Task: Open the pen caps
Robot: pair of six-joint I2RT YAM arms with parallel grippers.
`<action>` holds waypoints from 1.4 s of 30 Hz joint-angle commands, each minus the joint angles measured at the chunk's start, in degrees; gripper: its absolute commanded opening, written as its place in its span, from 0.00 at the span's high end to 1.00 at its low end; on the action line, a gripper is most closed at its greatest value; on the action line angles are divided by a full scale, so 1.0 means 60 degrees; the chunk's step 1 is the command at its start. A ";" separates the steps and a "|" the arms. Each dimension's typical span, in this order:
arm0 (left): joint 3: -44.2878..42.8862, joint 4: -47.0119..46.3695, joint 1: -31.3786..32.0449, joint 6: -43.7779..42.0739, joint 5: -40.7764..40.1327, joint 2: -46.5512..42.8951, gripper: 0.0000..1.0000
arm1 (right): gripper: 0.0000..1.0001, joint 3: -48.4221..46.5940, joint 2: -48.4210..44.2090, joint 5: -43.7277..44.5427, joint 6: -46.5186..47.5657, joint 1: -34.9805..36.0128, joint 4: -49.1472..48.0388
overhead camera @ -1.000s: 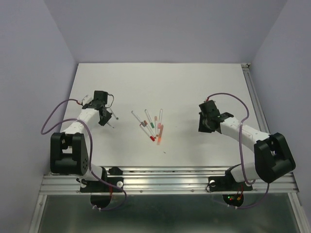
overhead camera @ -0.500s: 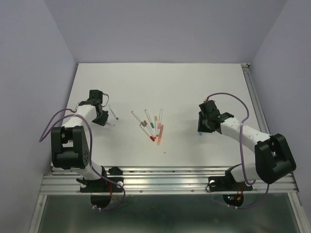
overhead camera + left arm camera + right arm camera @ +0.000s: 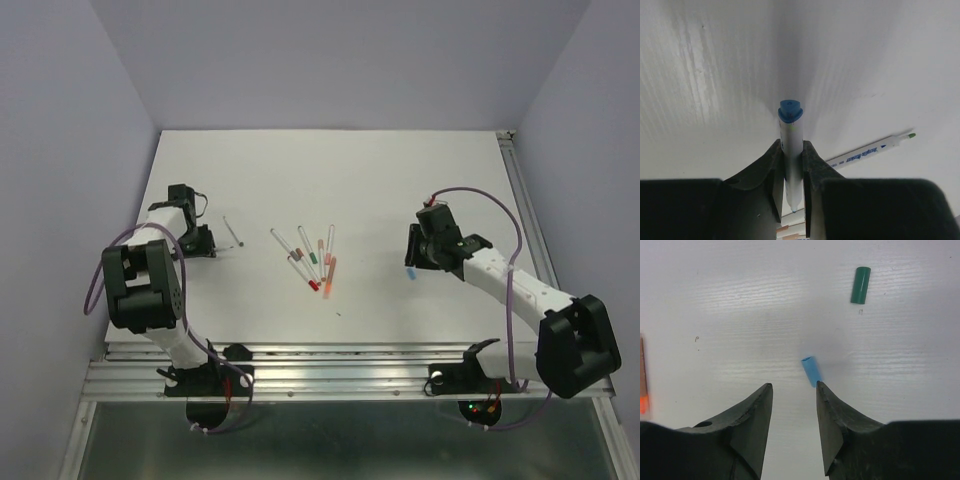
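My left gripper (image 3: 791, 145) is shut on a white pen barrel (image 3: 791, 134) with a blue butt end; in the top view this gripper (image 3: 200, 243) sits near the table's left edge. My right gripper (image 3: 792, 386) is open, with nothing between its fingers. A loose blue pen cap (image 3: 811, 371) lies on the table just past the right fingertip; the top view shows the blue cap (image 3: 410, 271) below that gripper (image 3: 413, 260). A green pen cap (image 3: 860, 285) lies farther off. Several capped pens (image 3: 312, 262) lie in a cluster at mid-table.
An uncapped white pen (image 3: 870, 151) with a green tip lies by itself to the right of my left gripper, and the top view shows this single pen (image 3: 233, 231) too. The table's metal rail (image 3: 350, 365) runs along the near edge.
My right gripper has opened and the blue cap now lies on the table. My left arm has turned at the wrist with the pen still gripped.
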State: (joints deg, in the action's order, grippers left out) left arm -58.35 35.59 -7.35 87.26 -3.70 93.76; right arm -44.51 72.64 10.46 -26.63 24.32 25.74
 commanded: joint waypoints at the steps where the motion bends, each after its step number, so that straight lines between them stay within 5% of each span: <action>1: -0.1463 0.0745 -0.0151 -0.0620 -0.0623 0.0542 0.83 | 0.54 0.0079 -0.0329 -0.0087 0.0161 -0.0039 -0.0144; 3: -0.2137 0.1170 -0.0180 -0.1167 -0.1094 0.1027 0.82 | 0.54 0.0123 -0.0359 -0.0088 0.0176 -0.0039 -0.0158; 9: -0.3883 0.0149 -0.0283 -0.6261 -0.1566 0.2566 0.85 | 0.53 0.0212 -0.0403 -0.0220 0.0235 -0.0039 -0.0188; 13: -0.3434 -0.0055 -0.0254 -0.7100 -0.1786 0.2846 0.85 | 0.53 0.0110 -0.0228 -0.0074 0.0191 -0.0039 -0.0101; 17: -0.2757 -0.0673 -0.0268 -0.7541 -0.1535 0.2597 0.79 | 0.53 0.0036 0.0051 0.0000 0.0191 -0.0039 -0.0027; 20: -0.2668 -0.0835 -0.0108 -0.7996 -0.1579 0.2465 0.65 | 0.53 0.0080 0.0110 -0.0015 0.0191 -0.0039 -0.0100; 34: -0.2434 -0.0777 0.0918 -0.8201 -0.1974 0.2510 0.52 | 0.53 0.0080 -0.0314 0.0103 0.0103 -0.0039 0.0017; 42: -0.2463 -0.0235 0.0991 -0.8113 -0.2269 0.1338 0.34 | 0.51 -0.0022 -0.0769 0.0103 0.0044 -0.0039 0.0237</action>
State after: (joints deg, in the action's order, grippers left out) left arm -73.47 30.65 -1.63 38.50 -16.34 108.12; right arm -44.05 70.06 10.13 -26.17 24.32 26.65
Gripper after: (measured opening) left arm 0.629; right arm 0.478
